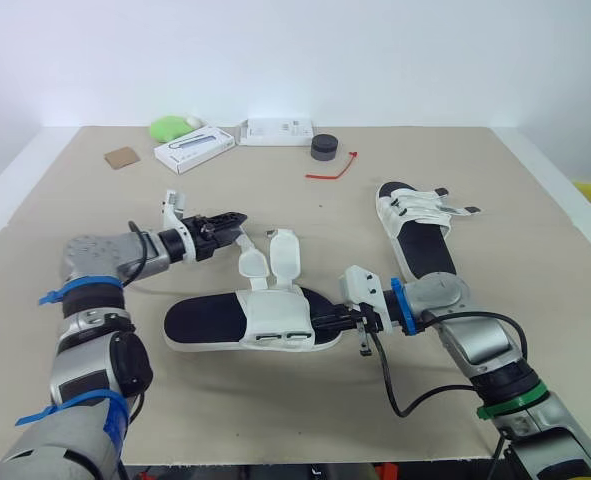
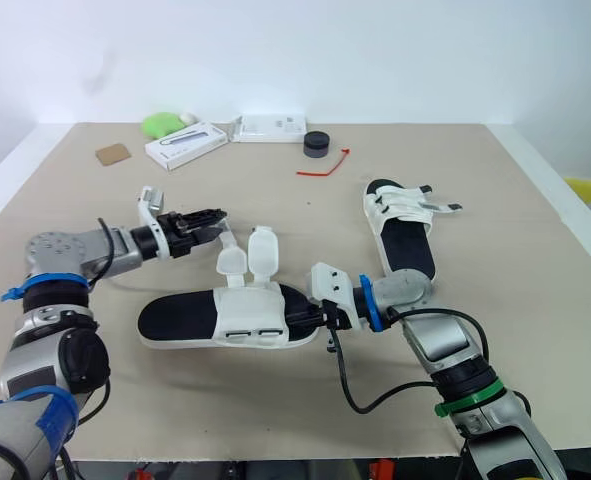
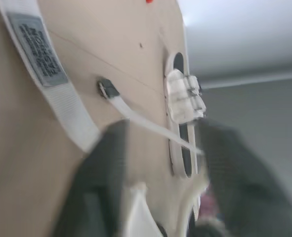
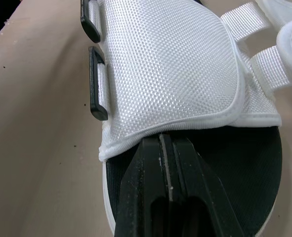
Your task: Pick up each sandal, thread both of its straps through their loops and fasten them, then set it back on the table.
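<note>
While the near sandal (image 1: 245, 325) lies at the front centre of the table (image 1: 475, 170) with both straps (image 1: 285, 255) undone and upturned, I see the right gripper (image 4: 165, 143) pinched on its white upper. The left gripper (image 1: 237, 220), fingers parted, hovers just beside the strap tips. The second sandal (image 1: 415, 235) lies apart on the right.

No lettering can be read. A grey label (image 3: 37, 47) on a white strap (image 3: 69, 106), just ahead of the left gripper (image 1: 229, 221) and to one side of its fingers, carries small print too blurred to make out. Dark markings on the white box (image 1: 194, 148) well beyond that gripper are equally illegible.
</note>
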